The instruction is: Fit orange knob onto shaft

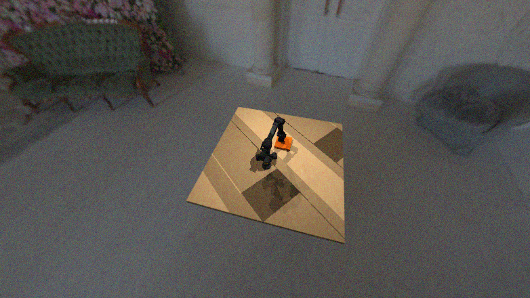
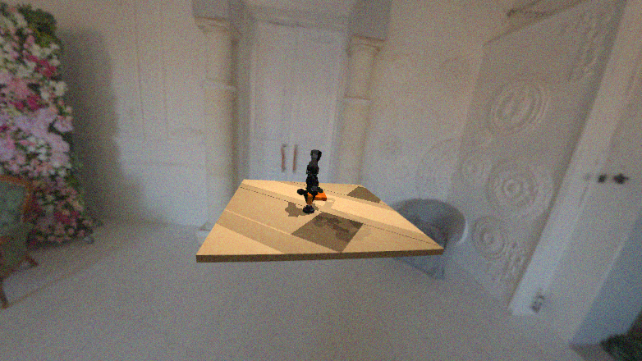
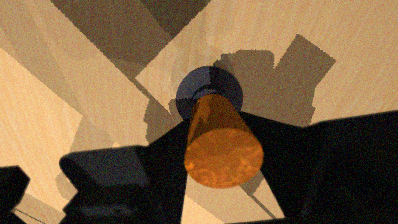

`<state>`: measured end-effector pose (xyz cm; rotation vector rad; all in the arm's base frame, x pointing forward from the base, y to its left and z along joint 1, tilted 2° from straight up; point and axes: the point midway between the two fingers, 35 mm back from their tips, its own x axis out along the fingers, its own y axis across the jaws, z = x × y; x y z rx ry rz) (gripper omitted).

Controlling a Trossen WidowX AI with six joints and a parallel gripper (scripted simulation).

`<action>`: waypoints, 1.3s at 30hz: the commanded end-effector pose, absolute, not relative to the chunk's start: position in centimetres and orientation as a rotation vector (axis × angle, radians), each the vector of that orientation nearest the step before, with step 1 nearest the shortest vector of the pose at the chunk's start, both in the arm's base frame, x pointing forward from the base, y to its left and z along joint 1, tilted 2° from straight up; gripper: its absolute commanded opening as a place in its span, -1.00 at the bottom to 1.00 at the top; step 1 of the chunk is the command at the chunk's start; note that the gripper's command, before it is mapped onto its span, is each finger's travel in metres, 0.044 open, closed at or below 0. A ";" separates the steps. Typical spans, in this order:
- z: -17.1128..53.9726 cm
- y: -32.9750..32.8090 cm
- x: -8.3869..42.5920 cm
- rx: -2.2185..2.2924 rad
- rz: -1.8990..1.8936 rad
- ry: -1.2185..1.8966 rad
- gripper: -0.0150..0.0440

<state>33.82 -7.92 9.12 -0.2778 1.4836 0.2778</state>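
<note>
The orange knob (image 3: 224, 160) (image 2: 309, 198) is a tall cylinder standing roughly upright. Its round top faces the wrist camera. My gripper (image 3: 213, 120) (image 1: 266, 159) is shut on the knob, with a black finger on each side. The dark round pedestal (image 3: 189, 91) (image 2: 308, 209) (image 1: 266, 166) is directly below the knob, and its far part shows beyond the knob's lower end in the wrist view. A thin dark arc shows on the pedestal beside that end. The silver shaft and the knob's hole are hidden. I cannot tell whether the knob touches the pedestal.
The wooden table top (image 1: 318, 207) (image 2: 251, 244) carries the arm and the pedestal. A flat orange block (image 1: 283, 143) (image 2: 320, 196) lies at the arm's base, behind the pedestal in the exterior view. Dark shadows cross the wood around the pedestal.
</note>
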 end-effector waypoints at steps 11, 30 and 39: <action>9.6 -8.0 34.0 -0.107 0.117 1.498 -0.49; 9.1 -7.9 34.0 -0.107 0.117 1.498 -0.49; 9.6 -7.9 34.1 -0.100 0.110 1.498 -0.49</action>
